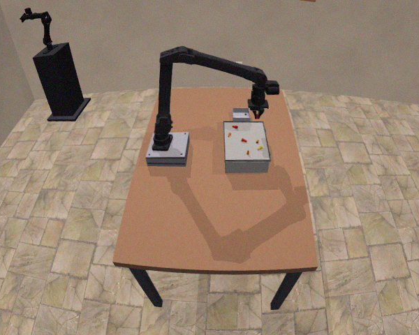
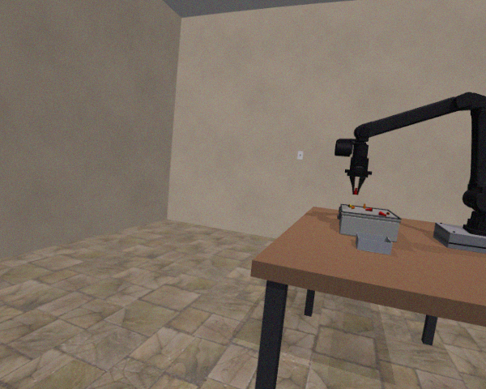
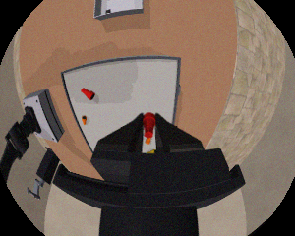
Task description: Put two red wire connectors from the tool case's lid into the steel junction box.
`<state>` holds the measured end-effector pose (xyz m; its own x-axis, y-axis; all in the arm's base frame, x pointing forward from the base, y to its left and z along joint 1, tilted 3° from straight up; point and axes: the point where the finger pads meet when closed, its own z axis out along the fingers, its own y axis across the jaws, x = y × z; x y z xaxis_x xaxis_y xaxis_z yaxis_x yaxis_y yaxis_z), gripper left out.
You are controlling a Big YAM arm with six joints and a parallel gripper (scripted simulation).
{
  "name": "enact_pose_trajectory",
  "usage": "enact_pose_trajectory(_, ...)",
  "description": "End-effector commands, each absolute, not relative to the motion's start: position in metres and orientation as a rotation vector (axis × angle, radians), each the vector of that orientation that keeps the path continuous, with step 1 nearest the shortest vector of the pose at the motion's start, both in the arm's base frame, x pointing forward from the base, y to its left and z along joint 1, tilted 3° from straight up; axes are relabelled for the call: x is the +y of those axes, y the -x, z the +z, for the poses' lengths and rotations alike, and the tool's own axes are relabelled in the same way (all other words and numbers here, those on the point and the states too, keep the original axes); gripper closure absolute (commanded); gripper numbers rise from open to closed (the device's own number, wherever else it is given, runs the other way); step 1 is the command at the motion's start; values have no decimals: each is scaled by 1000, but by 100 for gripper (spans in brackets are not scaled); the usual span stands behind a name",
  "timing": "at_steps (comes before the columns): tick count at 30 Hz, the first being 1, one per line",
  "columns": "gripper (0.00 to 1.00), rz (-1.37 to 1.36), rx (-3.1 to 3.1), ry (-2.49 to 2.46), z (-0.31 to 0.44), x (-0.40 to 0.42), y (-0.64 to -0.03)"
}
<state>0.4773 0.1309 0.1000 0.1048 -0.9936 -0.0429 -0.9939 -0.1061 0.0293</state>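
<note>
My gripper (image 1: 256, 116) (image 2: 355, 189) (image 3: 148, 117) is shut on a red wire connector (image 1: 256, 116) (image 2: 355, 192) (image 3: 149, 120) and holds it in the air above the far right corner of the tool case's grey lid (image 1: 237, 154) (image 2: 360, 226) (image 3: 147, 79). The small steel junction box (image 1: 240, 115) (image 2: 375, 243) (image 3: 122, 2) stands open just behind the lid, a little left of the gripper. Two more red connectors (image 1: 234, 126) (image 1: 244, 139) lie on the lid; one of them shows in the wrist view (image 3: 88, 93).
Orange connectors (image 1: 229, 135) (image 1: 257, 141) (image 1: 248, 153) and a yellow one (image 1: 260, 147) lie on the lid too. The arm's grey base plate (image 1: 177, 151) (image 2: 457, 236) sits left of the lid on the brown table (image 1: 216, 216). A black pedestal (image 1: 59, 82) stands on the floor at the far left.
</note>
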Motion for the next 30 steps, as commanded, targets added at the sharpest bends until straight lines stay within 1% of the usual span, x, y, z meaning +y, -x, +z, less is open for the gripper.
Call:
enact_pose_trajectory(1,90,37,2076,2285,122,157,-478)
enact_pose_trajectory(9,90,46,2077,2283,123,215,-452)
enact_pose_trajectory(11,90,46,2077,2283,123,215,-452)
enact_pose_trajectory(25,90,61,2083,2288,127,332,-414)
enact_pose_trajectory(30,90,61,2081,2283,131,349,-408)
